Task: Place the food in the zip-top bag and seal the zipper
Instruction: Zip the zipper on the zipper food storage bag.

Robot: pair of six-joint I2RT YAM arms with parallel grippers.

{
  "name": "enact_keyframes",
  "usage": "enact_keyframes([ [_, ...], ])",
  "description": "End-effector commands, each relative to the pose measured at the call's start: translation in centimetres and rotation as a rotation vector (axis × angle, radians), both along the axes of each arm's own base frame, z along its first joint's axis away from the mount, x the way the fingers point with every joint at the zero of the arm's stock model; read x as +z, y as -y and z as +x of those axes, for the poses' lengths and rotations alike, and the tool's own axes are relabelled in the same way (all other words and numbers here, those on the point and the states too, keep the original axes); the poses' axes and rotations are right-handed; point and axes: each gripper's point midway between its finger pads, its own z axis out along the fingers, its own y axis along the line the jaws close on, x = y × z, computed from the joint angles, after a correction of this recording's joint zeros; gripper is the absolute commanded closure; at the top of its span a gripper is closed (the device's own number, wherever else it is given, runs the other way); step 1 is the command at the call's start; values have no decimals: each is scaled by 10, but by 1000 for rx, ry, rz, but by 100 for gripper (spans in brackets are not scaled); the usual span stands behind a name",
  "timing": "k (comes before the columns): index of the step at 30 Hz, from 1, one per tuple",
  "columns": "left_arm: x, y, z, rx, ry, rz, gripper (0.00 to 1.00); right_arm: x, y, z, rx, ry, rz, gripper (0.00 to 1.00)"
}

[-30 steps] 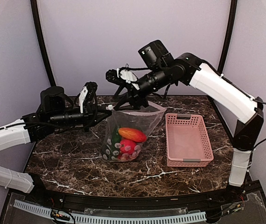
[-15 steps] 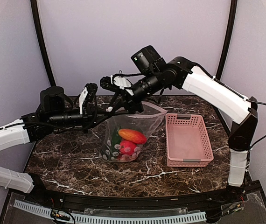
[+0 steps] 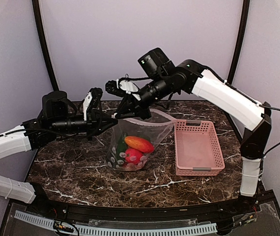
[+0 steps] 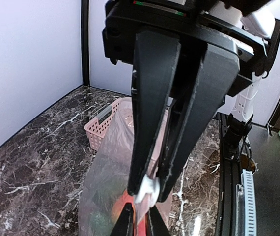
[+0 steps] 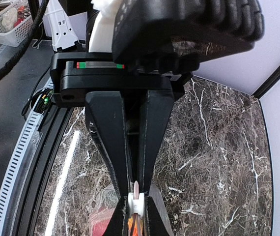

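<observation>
At table centre, the zip-top bag [image 3: 141, 132] hangs by the left corner of its mouth. Its base seems to rest on the marble table [image 3: 71, 167]. The food is inside: an orange-red oval [image 3: 139, 143] on top, a red piece [image 3: 133, 156] under it, a green piece [image 3: 122, 146] to the left.

Left gripper [image 3: 111, 118]: fingers slightly apart and opening at the corner of the zipper [image 3: 152, 123].
Right gripper [image 3: 122, 112]: just beside it, fingers pinched on the same pale strip. The right wrist view shows a small white piece between the tips.

Risks, judged:
1. Bag: the mouth stands open on the basket side. If the right gripper drags along the strip and the left grip slips, the whole bag would follow and nothing would seal.
2. Food: a tugged or tilted bag could tip the oval toward the open mouth.
3. Zipper: the film is thin and slack, so the strip may buckle or skip between the fingers and leave gaps.

Surroundings: pink basket [image 3: 197, 171] stands right of the bag, its far-left corner near the open end of the mouth, on the line of a rightward sweep. No other obstacle seen on that line.
</observation>
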Motion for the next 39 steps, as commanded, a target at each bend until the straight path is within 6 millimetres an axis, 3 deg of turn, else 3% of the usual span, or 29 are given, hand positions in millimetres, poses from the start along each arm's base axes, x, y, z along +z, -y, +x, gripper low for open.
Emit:
enact_keyframes([
  [1, 24, 5, -11, -60, 64, -58, 88, 12, -1, -6, 10, 3, 26, 98],
  [15, 21, 12, -10, -88, 64, -65, 90, 10, -1, -5, 7, -9, 21, 98],
  [35, -2, 11, -14, -111, 114, -18, 72, 11, 1, -5, -1, 3, 19, 99],
  [39, -3, 12, -13, -112, 113, -19, 78, 10, 0, -4, -2, 2, 17, 99],
])
